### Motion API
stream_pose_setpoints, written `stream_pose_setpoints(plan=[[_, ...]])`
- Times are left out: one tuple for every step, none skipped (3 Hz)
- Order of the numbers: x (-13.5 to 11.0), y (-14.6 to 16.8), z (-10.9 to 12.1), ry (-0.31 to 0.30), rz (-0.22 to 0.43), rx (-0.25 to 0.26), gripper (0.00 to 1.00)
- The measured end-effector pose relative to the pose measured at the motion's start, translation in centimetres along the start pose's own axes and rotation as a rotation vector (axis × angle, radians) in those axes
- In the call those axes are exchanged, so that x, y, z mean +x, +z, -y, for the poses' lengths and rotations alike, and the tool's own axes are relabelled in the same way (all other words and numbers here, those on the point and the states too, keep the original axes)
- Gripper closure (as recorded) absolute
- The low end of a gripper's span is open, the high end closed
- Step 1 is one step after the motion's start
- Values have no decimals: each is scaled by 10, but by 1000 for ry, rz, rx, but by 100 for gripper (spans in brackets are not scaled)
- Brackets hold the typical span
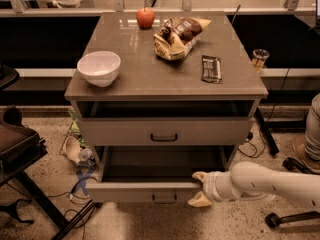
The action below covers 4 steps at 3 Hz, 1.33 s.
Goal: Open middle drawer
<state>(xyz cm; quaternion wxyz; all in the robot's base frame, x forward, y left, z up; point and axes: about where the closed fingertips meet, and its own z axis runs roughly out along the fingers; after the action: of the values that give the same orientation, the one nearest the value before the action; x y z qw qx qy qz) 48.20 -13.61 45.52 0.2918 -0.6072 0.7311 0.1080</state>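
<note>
The middle drawer [145,190] is pulled well out of the grey-beige cabinet [165,84], showing its plain dark grey inside and a small dark bar handle [164,199] at the centre of its front. My gripper [200,189] reaches in from the right on a white arm [270,184]. It is at the right part of the drawer's front, right of the handle. Its tan fingers [200,176] are spread, one above the front's top edge and one below. The drawer above [165,131] stands slightly out with a dark gap over it.
On the cabinet top are a white bowl [99,67], a red apple [145,17], a chip bag [177,36] and a dark snack bar [211,68]. A black chair [20,149] is at left, with cables and litter on the floor [75,154]. A person's leg [312,129] and a chair base [285,216] are at right.
</note>
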Motion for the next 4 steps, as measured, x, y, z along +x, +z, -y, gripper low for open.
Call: stream_pose_setpoints(plan=[[-1,1,-1,-1,1,-2,0],[-1,1,-1,-1,1,-2,0],[2,9,8,16,-41,-2,0],[12,23,9,43,-151,-54,21]])
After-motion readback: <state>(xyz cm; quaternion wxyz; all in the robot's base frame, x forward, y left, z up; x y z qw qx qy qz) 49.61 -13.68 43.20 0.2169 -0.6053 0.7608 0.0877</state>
